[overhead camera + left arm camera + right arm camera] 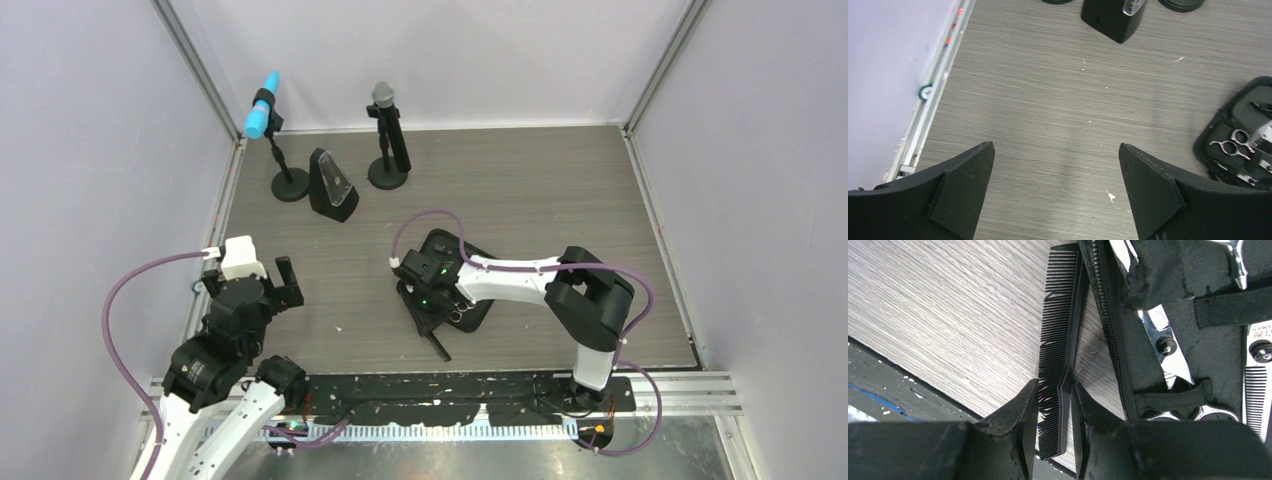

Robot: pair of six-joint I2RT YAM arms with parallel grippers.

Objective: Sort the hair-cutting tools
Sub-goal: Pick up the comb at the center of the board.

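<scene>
The right claw (1054, 390) pinches the black comb (1058, 315) beside the pouch (1218, 340); next it likely needs lifting off the surface (948, 305). The left claw (1057, 165) hangs open.

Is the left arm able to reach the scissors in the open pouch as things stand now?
Probably not cleanly. The right gripper, shut on the comb, hangs over the pouch right by the scissors; the open left gripper would crowd it.
</scene>
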